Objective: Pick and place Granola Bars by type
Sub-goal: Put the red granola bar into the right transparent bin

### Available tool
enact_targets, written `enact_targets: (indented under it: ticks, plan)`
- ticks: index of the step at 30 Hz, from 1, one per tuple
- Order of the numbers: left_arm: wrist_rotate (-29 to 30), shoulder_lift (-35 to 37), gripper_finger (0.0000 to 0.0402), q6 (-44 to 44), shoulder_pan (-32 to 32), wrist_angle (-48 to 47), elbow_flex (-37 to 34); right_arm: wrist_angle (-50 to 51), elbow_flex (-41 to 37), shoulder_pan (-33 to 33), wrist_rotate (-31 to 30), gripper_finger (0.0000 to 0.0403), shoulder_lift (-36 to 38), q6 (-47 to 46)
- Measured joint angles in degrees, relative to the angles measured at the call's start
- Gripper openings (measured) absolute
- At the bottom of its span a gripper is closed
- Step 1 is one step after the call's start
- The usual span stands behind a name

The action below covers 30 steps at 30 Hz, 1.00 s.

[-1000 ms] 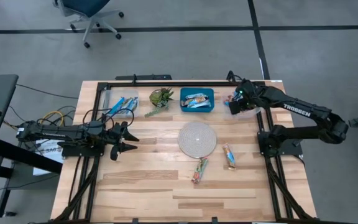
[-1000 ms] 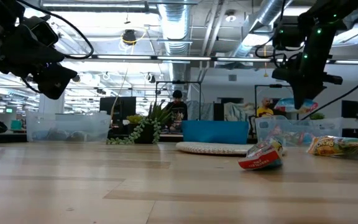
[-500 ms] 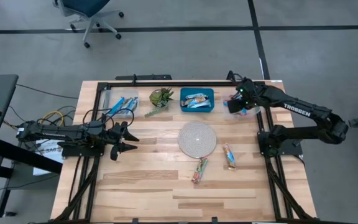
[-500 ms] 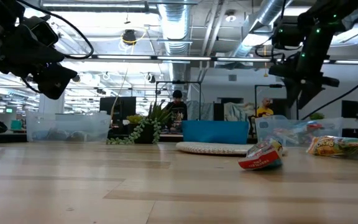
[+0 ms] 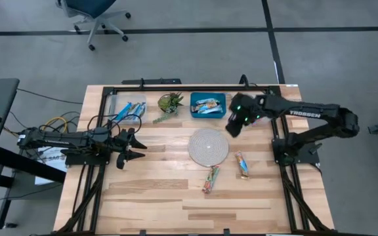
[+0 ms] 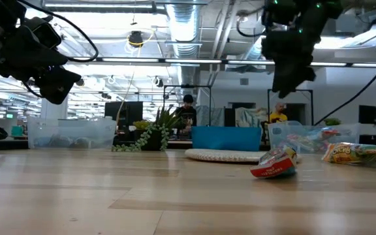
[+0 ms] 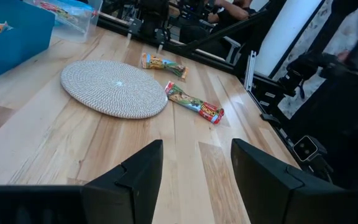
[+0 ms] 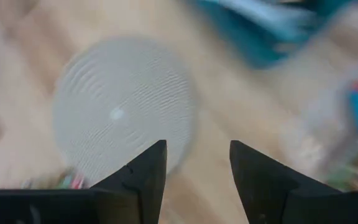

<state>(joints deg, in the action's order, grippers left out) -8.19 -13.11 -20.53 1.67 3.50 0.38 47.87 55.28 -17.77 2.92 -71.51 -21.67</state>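
Dark fingers of our right gripper (image 5: 234, 122) stand parted with nothing between them, hanging above the table (image 5: 156, 196) between the blue bin (image 5: 208, 105) and the round woven mat (image 5: 208, 146). Two granola bars (image 5: 242, 164) lie loose on the wood just beyond the mat, more sit in the blue bin, and blue ones fill a clear bin (image 5: 127, 110). Our left gripper (image 5: 134, 147) waits at the table's left edge, fingers spread and empty.

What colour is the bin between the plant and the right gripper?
Blue: the bin is solid blue, seen best in the high view.
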Motion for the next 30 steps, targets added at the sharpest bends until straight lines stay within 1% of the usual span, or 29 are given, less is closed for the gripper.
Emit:
enact_targets:
  ticks: [4,11,16,22,26,30]
  plan:
    - [0.0,0.01,0.0183,0.0,0.0,-0.01,-0.02,0.11,2.7,8.98,1.2,0.0165,-3.18,5.45]
    - [0.0,0.01,0.0183,0.0,0.0,0.01,-0.02,1.0,4.97,22.75,5.84,0.0166,-8.58,18.78]
    - [0.0,0.0,0.0183,0.0,0.0,-0.01,-0.02,1.53,6.65,30.76,6.17,0.0163,-12.33,26.9]
    - [0.0,-0.01,0.0183,0.0,0.0,-0.01,-0.02,0.06,8.39,36.12,5.31,0.0163,-16.69,33.94]
    - [-0.01,-0.01,0.0183,0.0,0.0,-0.01,-0.02,-2.1,8.45,38.24,1.72,0.0164,-19.24,38.27]
    - [0.0,0.01,0.0183,0.0,0.0,-0.01,-0.01,-5.49,8.66,39.34,-0.27,0.0164,-21.88,42.61]
